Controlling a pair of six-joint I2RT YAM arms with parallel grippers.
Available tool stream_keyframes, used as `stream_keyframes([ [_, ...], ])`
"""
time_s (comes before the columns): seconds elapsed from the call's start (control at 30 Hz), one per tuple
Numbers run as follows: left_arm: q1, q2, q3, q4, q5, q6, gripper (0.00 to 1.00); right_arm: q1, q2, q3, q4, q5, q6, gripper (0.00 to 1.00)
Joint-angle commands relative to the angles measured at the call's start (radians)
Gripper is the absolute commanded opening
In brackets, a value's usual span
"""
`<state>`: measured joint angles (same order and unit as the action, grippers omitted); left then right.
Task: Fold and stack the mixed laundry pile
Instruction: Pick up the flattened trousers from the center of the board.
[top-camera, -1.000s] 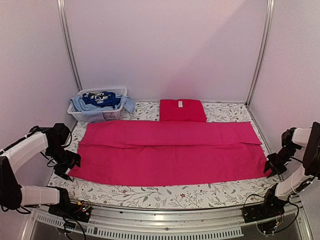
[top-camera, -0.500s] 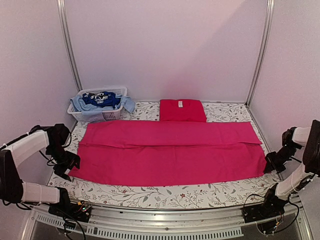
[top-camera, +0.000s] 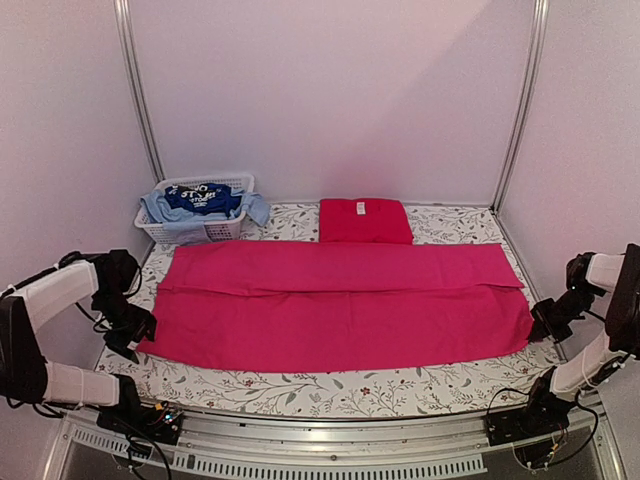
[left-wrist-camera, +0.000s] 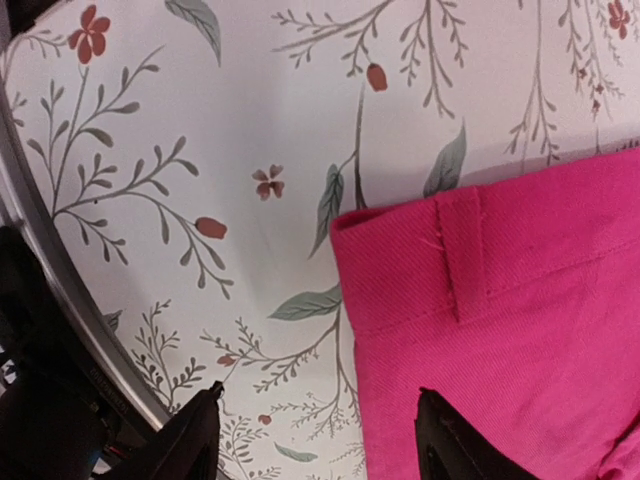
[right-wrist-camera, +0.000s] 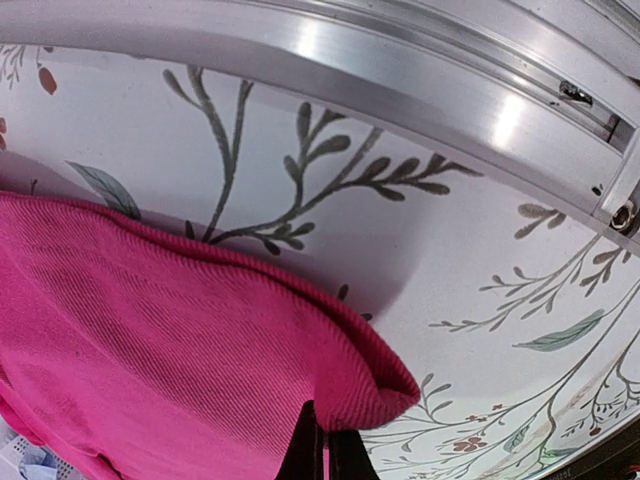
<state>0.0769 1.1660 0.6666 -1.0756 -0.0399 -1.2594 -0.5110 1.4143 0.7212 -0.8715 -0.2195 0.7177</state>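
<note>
One wide magenta cloth (top-camera: 340, 310) lies flat on your floral-print table (top-camera: 330, 392), with the left gripper (top-camera: 135, 337) and right gripper (top-camera: 541, 322) at its near corners. On the left wrist you see the left gripper (left-wrist-camera: 318, 405) parted, straddling the magenta cloth (left-wrist-camera: 520, 330) at its hem. On the right wrist the right gripper (right-wrist-camera: 325, 442) is pinched together on the cloth's curled corner.

A large pink-magenta cloth (top-camera: 340, 305) lies spread flat across the middle of the frame, with a lengthwise fold line running across it. Behind it, at upper centre, a folded red piece (top-camera: 365, 221) lies flat. At upper left, light blue garments (top-camera: 157, 210) and a dark blue white-printed one (top-camera: 203, 198) sit heaped in a white basket (top-camera: 215, 231).
</note>
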Motion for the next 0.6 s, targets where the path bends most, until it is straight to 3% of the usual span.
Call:
stream_keyframes([
  [0.0, 0.026, 0.086, -0.035, 0.136, -0.024, 0.045, 0.66, 0.003, -0.02, 0.007, 0.028, -0.019, -0.008, 0.0],
  [0.17, 0.035, 0.15, -0.065, 0.247, -0.02, 0.054, 0.61, 0.003, -0.021, 0.015, 0.028, -0.034, -0.016, 0.0],
  [0.3, 0.036, 0.145, -0.06, 0.235, -0.012, 0.039, 0.31, 0.003, -0.04, 0.024, 0.013, -0.063, -0.01, 0.0],
  [0.43, 0.036, 0.042, -0.02, 0.155, -0.03, -0.016, 0.05, 0.004, -0.064, 0.031, -0.009, -0.099, 0.005, 0.0],
  [0.47, 0.037, 0.02, -0.002, 0.126, -0.03, -0.03, 0.0, 0.004, -0.078, 0.034, -0.017, -0.102, 0.011, 0.0],
  [0.57, 0.038, -0.029, 0.063, 0.025, -0.042, -0.054, 0.0, 0.003, -0.125, 0.053, -0.045, -0.097, 0.036, 0.0],
])
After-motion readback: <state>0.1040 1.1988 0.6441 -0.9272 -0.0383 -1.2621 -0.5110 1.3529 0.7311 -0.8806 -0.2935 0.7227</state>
